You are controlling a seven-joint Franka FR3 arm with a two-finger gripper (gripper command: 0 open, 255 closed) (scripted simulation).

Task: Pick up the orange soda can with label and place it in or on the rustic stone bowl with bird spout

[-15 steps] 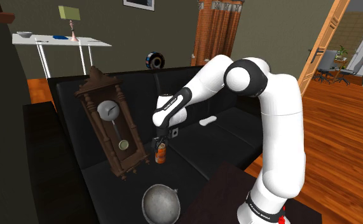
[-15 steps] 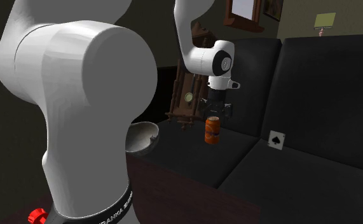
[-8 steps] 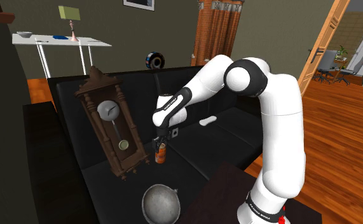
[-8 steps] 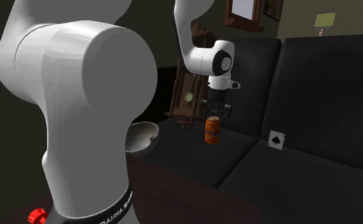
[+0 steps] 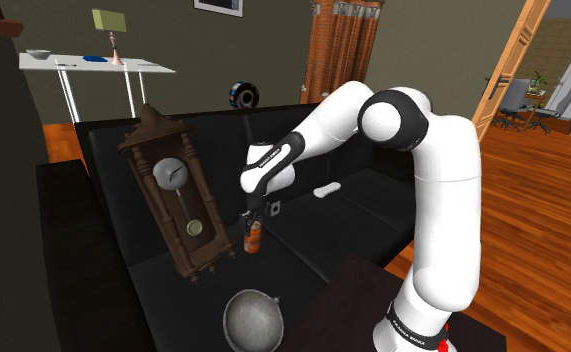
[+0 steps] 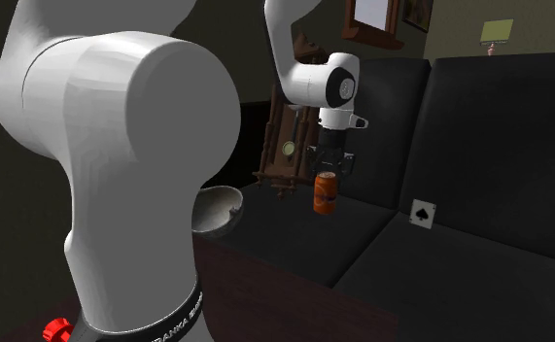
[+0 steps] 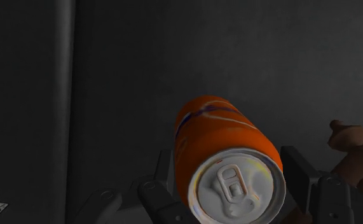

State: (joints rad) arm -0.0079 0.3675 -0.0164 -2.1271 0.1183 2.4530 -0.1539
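An orange soda can (image 5: 254,238) with a silver top is upright over the black sofa seat (image 5: 303,235), just right of a wooden clock in the shoulder view. My black gripper (image 5: 253,222) comes down from above and is shut on the can's (image 6: 326,191) upper part. In the wrist view the can (image 7: 218,140) sits clasped between the two fingers (image 7: 157,191), its pull-tab end facing the camera. The grey stone bowl (image 5: 253,322) rests on the seat's front edge, nearer the stand than the can, and holds nothing. The bowl (image 6: 217,207) lies left of the can in the second exterior view.
A brown wooden pendulum clock (image 5: 173,190) leans on the sofa close beside the can. A playing card (image 6: 422,214) and a small white object (image 5: 327,190) lie on the seat. The dark stand top (image 5: 348,300) is next to the bowl. Behind the sofa stands a white table (image 5: 98,68).
The fingers have shut on the can, and the arm has since risen a little, taking the can slightly upward.
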